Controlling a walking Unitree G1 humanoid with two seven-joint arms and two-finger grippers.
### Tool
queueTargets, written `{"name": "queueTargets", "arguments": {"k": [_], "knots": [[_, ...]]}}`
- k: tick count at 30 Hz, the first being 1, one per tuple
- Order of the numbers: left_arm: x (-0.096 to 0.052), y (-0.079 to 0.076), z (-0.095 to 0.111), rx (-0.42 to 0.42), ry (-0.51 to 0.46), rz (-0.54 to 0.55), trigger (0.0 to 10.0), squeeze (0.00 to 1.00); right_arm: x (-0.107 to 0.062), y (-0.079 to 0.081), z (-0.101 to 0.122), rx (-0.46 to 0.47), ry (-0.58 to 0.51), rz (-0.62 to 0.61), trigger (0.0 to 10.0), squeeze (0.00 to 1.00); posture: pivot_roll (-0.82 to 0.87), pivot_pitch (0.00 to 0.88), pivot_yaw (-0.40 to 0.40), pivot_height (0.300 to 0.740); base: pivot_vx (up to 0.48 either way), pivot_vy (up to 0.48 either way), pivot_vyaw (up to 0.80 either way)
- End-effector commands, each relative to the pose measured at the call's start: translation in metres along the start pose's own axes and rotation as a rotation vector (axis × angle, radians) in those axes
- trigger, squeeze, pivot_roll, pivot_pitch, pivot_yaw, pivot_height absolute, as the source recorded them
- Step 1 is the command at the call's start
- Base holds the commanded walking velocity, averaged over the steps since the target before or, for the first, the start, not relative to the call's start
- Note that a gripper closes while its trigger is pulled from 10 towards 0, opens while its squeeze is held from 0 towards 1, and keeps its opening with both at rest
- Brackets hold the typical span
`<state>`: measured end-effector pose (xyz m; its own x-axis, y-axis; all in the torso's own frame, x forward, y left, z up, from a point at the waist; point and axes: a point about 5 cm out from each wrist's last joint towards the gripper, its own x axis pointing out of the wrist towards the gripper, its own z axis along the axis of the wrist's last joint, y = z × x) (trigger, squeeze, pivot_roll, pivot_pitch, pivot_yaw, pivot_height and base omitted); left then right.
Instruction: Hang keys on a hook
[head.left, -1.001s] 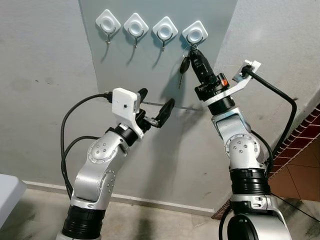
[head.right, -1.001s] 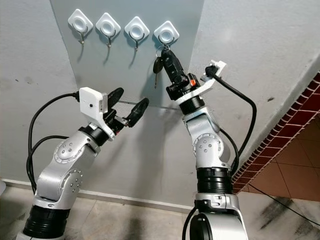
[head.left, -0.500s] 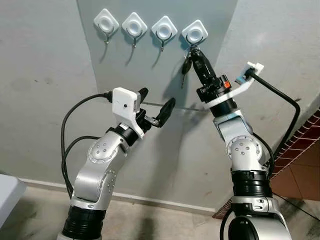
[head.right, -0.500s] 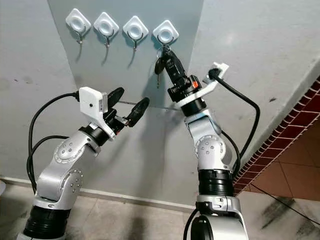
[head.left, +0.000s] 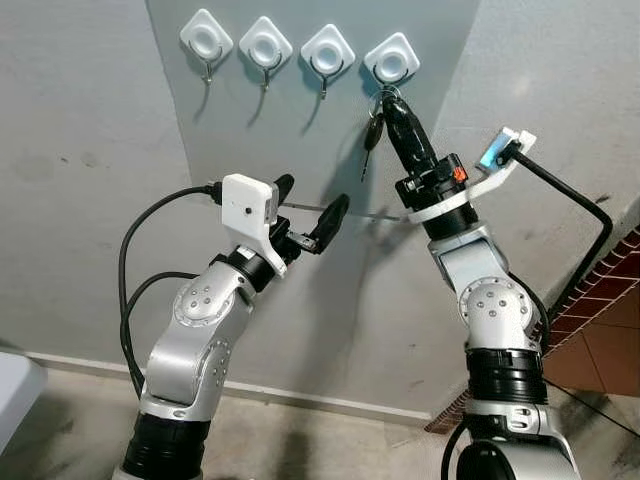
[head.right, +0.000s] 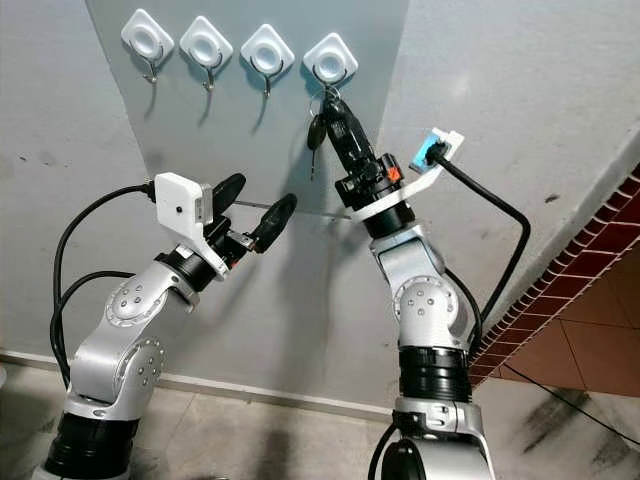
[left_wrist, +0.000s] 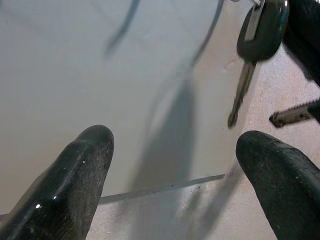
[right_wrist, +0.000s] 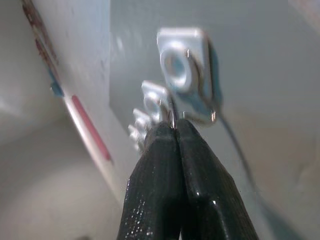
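Four white diamond-shaped hooks sit in a row on a grey panel (head.left: 300, 130). My right gripper (head.left: 390, 102) is raised just under the rightmost hook (head.left: 392, 60), shut on the key ring (right_wrist: 173, 119). A black-headed key (head.left: 372, 132) dangles from the ring beside the fingers, also seen in the left wrist view as the key (left_wrist: 256, 40). Whether the ring is over the hook's prong I cannot tell. My left gripper (head.left: 311, 203) is held lower and to the left, open and holding nothing, pointing at the panel.
The three other hooks (head.left: 265, 45) carry nothing. A plaster wall surrounds the panel. Red-brown tiled steps (head.left: 610, 300) rise at the right. A white object's corner (head.left: 15, 385) is at the lower left. Black cables loop off both wrists.
My right wrist has swung slightly to the right while its fingertips stay under the rightmost hook. The view has shifted a little. The left arm has not moved.
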<state>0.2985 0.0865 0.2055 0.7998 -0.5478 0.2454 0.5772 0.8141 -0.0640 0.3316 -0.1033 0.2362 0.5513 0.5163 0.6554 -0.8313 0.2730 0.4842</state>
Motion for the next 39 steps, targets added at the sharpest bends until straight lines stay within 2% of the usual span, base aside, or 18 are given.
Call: {"name": "queueTargets", "arguments": {"k": [1,18,28,31,34,39], "knots": [[-0.001,-0.001,0.002,-0.007,-0.01,-0.001,10.0,0.0,0.003,0.008,0.001,-0.01,0.012,0.052,10.0,0.0,0.07,0.067,-0.025,0.74,0.0,0.0,0.0],[0.0,-0.002,0.003,-0.008,-0.01,-0.005,10.0,0.0,0.006,0.007,0.01,-0.012,-0.033,0.043,10.0,0.0,0.06,0.062,-0.024,0.74,0.0,0.0,0.0],[0.002,-0.002,0.003,-0.01,-0.013,-0.009,10.0,0.0,0.014,0.004,0.016,-0.004,-0.064,0.022,10.0,0.0,0.06,0.058,-0.025,0.74,0.0,0.0,0.0],[0.002,-0.003,0.003,-0.009,-0.015,-0.009,10.0,0.0,0.016,0.001,0.018,0.02,-0.082,0.0,10.0,0.0,0.06,0.058,-0.027,0.74,0.0,0.0,0.0],[0.002,-0.001,0.005,-0.009,-0.021,-0.003,10.0,0.0,0.011,-0.011,0.016,0.109,-0.1,-0.088,10.0,0.0,0.06,0.06,-0.028,0.74,0.0,0.0,0.0],[0.002,-0.001,0.005,-0.009,-0.021,0.001,10.0,0.0,0.006,-0.016,0.013,0.119,-0.095,-0.112,10.0,0.0,0.06,0.064,-0.028,0.74,0.0,0.0,0.0]]}}
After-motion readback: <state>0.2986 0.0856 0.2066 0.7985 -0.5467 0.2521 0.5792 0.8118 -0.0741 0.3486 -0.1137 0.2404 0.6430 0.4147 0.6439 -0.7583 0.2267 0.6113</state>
